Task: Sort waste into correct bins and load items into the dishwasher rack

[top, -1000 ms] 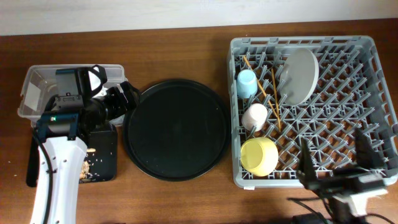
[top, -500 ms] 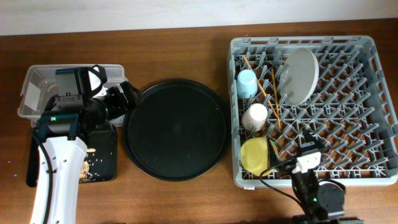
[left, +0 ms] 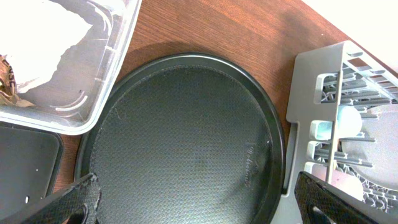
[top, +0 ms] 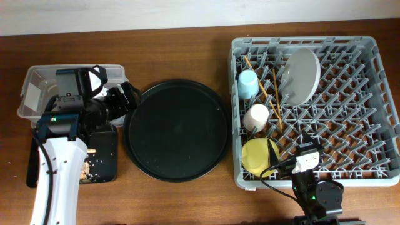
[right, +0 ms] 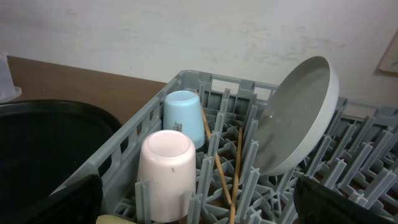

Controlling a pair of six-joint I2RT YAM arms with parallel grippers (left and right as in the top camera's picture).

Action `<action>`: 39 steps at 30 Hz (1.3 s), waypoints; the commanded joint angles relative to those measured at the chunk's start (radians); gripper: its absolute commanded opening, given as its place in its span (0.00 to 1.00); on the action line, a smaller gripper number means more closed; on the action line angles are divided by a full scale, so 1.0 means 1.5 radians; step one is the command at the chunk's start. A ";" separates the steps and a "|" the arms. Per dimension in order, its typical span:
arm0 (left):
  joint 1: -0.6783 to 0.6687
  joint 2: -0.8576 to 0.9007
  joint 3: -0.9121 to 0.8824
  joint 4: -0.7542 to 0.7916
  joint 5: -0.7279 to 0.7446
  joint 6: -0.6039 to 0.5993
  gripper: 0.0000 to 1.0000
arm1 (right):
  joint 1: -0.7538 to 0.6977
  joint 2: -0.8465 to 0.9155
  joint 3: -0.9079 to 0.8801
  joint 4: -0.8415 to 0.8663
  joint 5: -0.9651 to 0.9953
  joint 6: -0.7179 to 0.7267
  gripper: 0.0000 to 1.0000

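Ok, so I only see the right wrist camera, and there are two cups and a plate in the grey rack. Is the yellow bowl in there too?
Observer: Yes. From overhead, the yellow bowl sits in the near corner of the rack, next to the pink cup.
Operator: What's way over on the other side?
Observer: A clear tub with the white napkin lying inside it.
Operator: Anything else there?
Observer: A flat black tray right beside the tub, with beige crumbs in it.
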 commanded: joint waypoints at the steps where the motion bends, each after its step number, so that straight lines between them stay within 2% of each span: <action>1: 0.001 -0.002 0.003 0.001 -0.003 0.008 0.99 | -0.006 -0.008 -0.007 0.002 -0.003 0.006 0.98; 24: 0.001 -0.024 0.002 -0.004 -0.009 0.010 0.99 | -0.006 -0.008 -0.007 0.002 -0.003 0.006 0.98; 27: 0.001 -0.079 -0.004 -0.008 -0.043 0.011 0.99 | -0.006 -0.008 -0.007 0.002 -0.003 0.006 0.98; 31: 0.001 -0.194 -0.040 -0.008 -0.032 0.010 0.99 | -0.006 -0.008 -0.007 0.002 -0.003 0.006 0.98; 39: 0.001 -0.559 -0.290 -0.001 -0.045 0.011 0.99 | -0.006 -0.008 -0.007 0.002 -0.003 0.006 0.98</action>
